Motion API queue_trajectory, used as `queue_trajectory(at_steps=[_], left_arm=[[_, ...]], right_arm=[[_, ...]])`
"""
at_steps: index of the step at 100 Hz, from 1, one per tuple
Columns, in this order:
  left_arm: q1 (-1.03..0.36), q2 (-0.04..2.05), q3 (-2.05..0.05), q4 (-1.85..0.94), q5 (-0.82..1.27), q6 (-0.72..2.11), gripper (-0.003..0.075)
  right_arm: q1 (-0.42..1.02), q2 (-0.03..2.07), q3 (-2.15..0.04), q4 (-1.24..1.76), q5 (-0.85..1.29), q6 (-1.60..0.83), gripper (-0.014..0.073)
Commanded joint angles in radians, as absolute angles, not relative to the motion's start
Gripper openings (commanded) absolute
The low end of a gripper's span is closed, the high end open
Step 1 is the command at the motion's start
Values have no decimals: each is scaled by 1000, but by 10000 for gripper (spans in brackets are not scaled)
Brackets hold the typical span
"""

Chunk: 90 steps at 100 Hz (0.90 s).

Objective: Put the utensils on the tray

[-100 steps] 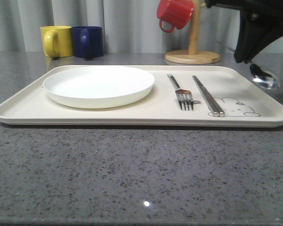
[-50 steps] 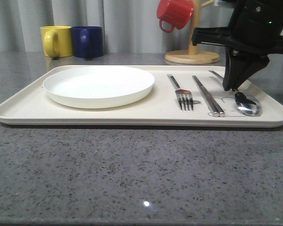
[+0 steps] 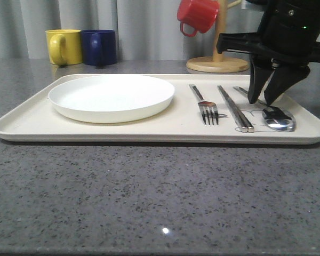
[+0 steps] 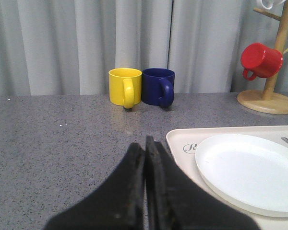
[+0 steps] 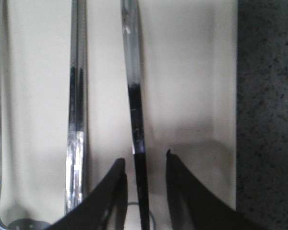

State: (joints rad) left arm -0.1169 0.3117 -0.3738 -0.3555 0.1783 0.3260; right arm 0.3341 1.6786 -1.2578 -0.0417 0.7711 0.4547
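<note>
A grey speckled desk (image 3: 149,197) carries one cream tray (image 3: 37,125), on which one plate (image 3: 111,97), one fork (image 3: 204,104), one pair of chopsticks (image 3: 234,108) and one spoon (image 3: 274,116) are laid. Four mugs are counted behind. The right hand (image 3: 261,100) is held open astride the spoon handle; the left hand (image 4: 145,148) is seen closed, empty.

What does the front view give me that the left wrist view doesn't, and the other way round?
Front view alone: the fork, chopsticks, spoon, and the right tool open over the spoon's handle. Left wrist view alone: the left tool, shut, above bare counter, and the white mug. Both: the white plate, the tray, and the yellow, blue and red mugs.
</note>
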Motion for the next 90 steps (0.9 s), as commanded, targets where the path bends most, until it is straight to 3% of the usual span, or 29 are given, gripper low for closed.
queue_trajectory(at_steps=[1, 23, 53, 90], left_arm=[[-116, 318, -400, -361, 93, 324, -18], [-116, 318, -400, -361, 93, 324, -18], [-116, 318, -400, -361, 93, 324, -18], [-116, 318, -400, -361, 93, 324, -18]], right_arm=[[335, 1620, -1289, -57, 739, 455, 264], [316, 1527, -1289, -88, 736, 451, 263], [174, 1346, -1269, -94, 742, 304, 263], [101, 982, -969, -161, 568, 295, 263]])
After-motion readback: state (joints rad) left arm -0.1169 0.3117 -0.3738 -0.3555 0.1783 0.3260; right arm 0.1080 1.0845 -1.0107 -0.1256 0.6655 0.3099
